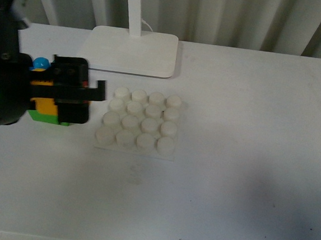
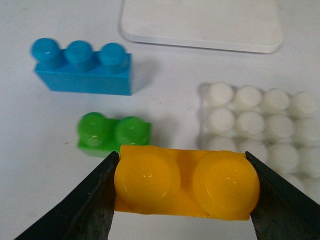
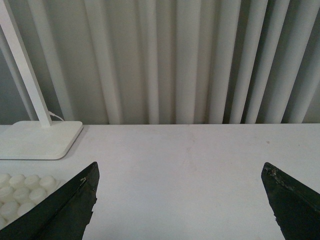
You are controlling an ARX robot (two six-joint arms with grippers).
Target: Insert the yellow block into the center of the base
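My left gripper [image 2: 182, 172] is shut on the yellow block [image 2: 150, 181], one finger against each short end, its two round studs facing the camera. In the front view the left gripper [image 1: 67, 98] holds the yellow block [image 1: 42, 105] just left of the base [image 1: 139, 122], above the green brick. The base [image 2: 260, 120] is a white square plate with a 4x4 grid of studs, and nothing sits on it. My right gripper [image 3: 182, 200] is open over bare table, with a corner of the base [image 3: 20, 192] at the edge of its view.
A green two-stud brick [image 2: 112, 132] lies just behind the held block, and a blue three-stud brick [image 2: 82, 67] lies beyond it. The white lamp foot [image 1: 130, 50] with its pole stands behind the base. A pleated curtain [image 3: 175, 60] backs the white table [image 1: 241, 161].
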